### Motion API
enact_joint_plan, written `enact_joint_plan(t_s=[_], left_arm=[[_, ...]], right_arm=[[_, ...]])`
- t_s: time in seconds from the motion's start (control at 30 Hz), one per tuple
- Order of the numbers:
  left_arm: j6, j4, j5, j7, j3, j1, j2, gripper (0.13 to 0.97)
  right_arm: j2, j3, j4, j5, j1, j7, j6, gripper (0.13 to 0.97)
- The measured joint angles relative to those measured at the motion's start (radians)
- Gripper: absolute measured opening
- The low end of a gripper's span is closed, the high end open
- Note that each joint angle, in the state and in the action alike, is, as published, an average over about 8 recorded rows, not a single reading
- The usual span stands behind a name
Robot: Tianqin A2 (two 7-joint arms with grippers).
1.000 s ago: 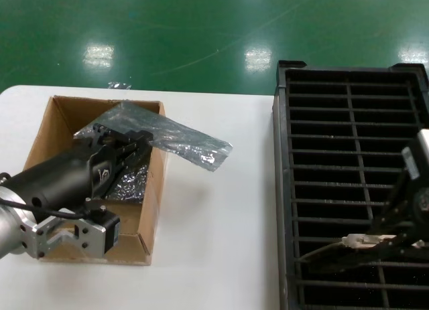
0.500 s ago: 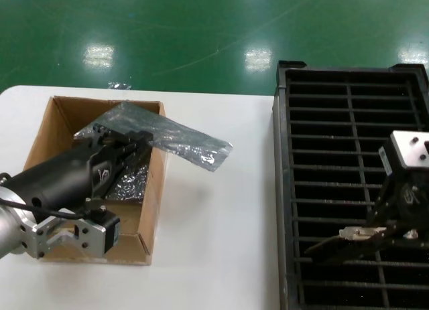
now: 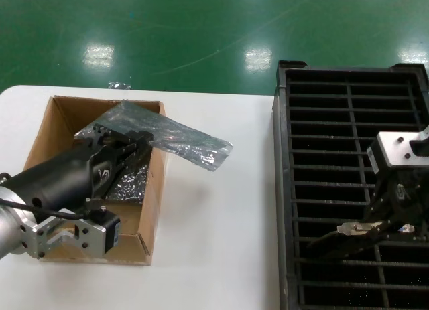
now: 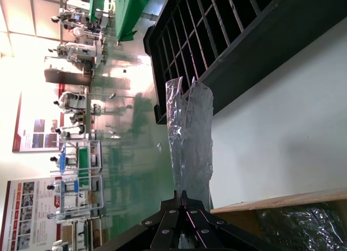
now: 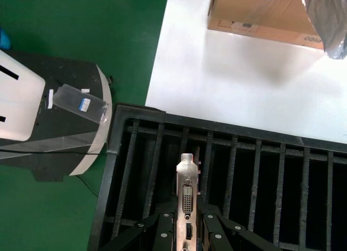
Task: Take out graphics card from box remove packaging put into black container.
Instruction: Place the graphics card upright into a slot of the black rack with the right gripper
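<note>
My left gripper [image 3: 143, 137] hangs over the brown cardboard box [image 3: 48, 129], shut on one end of the empty silver packaging [image 3: 194, 144]. The bag sticks out past the box's right wall above the white table. In the left wrist view the packaging [image 4: 190, 126] rises from the closed fingertips of the left gripper [image 4: 181, 194]. My right gripper [image 3: 364, 228] is low over the black container [image 3: 285, 189], shut on the graphics card [image 3: 335, 236]. In the right wrist view the card's silver bracket [image 5: 186, 191] stands between the right gripper [image 5: 186, 212] fingers, above the container's slots [image 5: 244, 164].
A shiny wrapped bag [image 3: 127, 183] lies inside the box. A scrap of bag [image 3: 118, 86] sits at the table's far edge. Bare white table [image 3: 214, 243] lies between box and container. Green floor runs beyond the table.
My right arm has come further into view, moving left over the container with the card, and the card has shifted slightly up the picture. The left arm and bag have not moved.
</note>
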Motion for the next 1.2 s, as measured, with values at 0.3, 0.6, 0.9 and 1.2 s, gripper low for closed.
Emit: enact_joint_plan(t_s=[0.3, 0.6, 0.9, 1.2], left_arm=[[0.0, 0.0, 0.0, 0.0, 0.0, 0.0, 0.0, 0.139], [0.0, 0.0, 0.0, 0.0, 0.0, 0.0, 0.0, 0.139], [0.0, 0.0, 0.0, 0.0, 0.0, 0.0, 0.0, 0.139], [0.0, 0.0, 0.0, 0.0, 0.0, 0.0, 0.0, 0.139]], right_arm=[[-0.021, 0.0, -0.025, -0.028, -0.002, 0.009, 0.0, 0.188], [-0.035, 0.0, -0.059, -0.051, 0.005, 0.02, 0.0, 0.188], [-0.05, 0.0, -0.097, -0.08, -0.006, 0.015, 0.0, 0.188], [-0.045, 0.0, -0.084, -0.07, -0.004, 0.028, 0.0, 0.188]])
